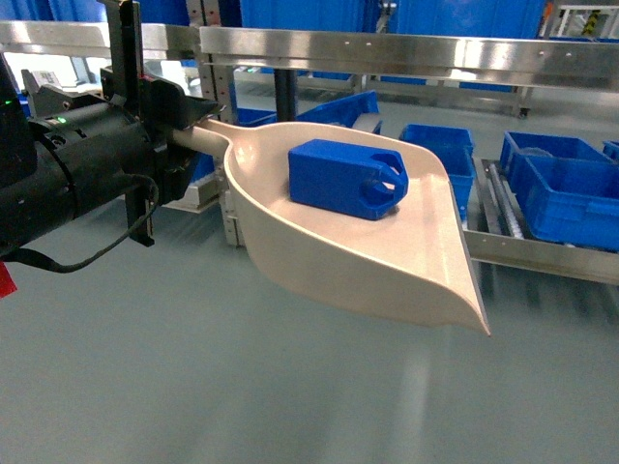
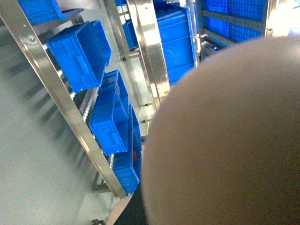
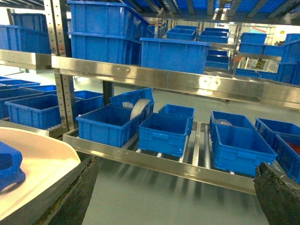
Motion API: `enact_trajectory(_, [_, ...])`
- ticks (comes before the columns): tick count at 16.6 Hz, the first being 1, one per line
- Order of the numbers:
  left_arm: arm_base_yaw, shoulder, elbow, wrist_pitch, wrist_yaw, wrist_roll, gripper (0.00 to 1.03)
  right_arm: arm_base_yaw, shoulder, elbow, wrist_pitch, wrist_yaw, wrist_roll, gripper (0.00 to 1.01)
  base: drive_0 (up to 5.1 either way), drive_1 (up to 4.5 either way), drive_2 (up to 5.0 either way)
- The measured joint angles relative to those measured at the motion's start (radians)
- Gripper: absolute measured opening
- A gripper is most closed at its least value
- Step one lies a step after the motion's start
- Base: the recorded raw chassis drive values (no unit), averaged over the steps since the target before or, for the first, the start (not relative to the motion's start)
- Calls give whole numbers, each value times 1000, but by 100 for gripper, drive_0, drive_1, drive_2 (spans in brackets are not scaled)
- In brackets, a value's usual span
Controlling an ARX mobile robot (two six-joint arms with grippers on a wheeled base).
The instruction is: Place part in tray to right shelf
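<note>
Left gripper (image 1: 179, 121) clamped on the dustpan tray's (image 1: 406, 261) handle; blue looped part (image 1: 346, 179) riding in the pan ahead. Right gripper (image 3: 173, 197) spread, empty. Keep level; carry forward-right to the steel roller shelf (image 1: 542, 253), avoiding the rail.

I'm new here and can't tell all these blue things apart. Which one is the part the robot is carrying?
Find the beige tray held out before the steel shelf. The part lies in it: small, solid, with a holed rounded end, unlike the open crates behind.

Tray (image 2: 225, 140) underside — blurred (close) — hides left gripper.
</note>
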Motion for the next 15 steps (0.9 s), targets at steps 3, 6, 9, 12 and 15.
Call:
enact_trajectory(3, [0,0,0,2,0,0,13,0,0,0,0,0,0,98,-175,-175,-175])
enact_trajectory(6, [0,0,0,0,0,0,13,0,0,0,0,0,0,98,-175,-175,-175])
enact_trajectory(9, [-2,0,0,0,0,0,13,0,0,0,0,0,0,98,-174,-174,-174])
enact_trajectory(12, [0,0,0,0,0,0,13,0,0,0,0,0,0,98,-169,-169,-169])
enact_trajectory(15, [-12,0,0,0,8,0,13,0,-4,0,0,3,0,98,-17,-17,-17])
